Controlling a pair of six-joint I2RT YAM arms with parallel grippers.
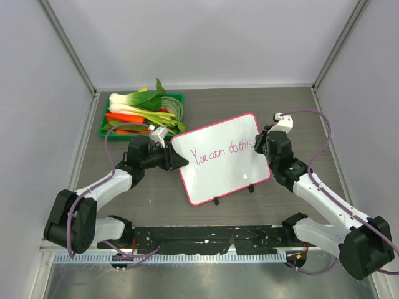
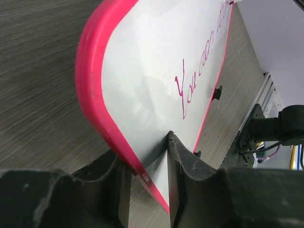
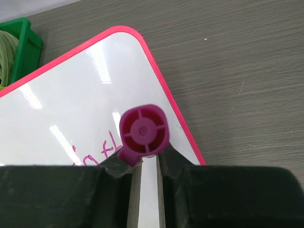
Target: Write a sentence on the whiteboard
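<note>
The whiteboard (image 1: 221,174), white with a thin pink-red frame, lies tilted at the table's middle. The sentence (image 1: 221,151) in pink-purple cursive runs across its upper part. My left gripper (image 1: 176,161) is shut on the whiteboard's left edge; in the left wrist view the frame (image 2: 95,95) sits between my fingers (image 2: 175,161), and the sentence (image 2: 199,71) runs away from them. My right gripper (image 1: 260,144) is at the board's right end, shut on a magenta marker (image 3: 144,130), seen end-on over the last letters (image 3: 95,152). The marker tip is hidden.
A green tray (image 1: 105,128) of leeks, carrots and other vegetables stands at the back left, close behind my left gripper; its corner shows in the right wrist view (image 3: 23,42). The board's two black feet (image 1: 216,201) point toward the near edge. Grey walls enclose the table.
</note>
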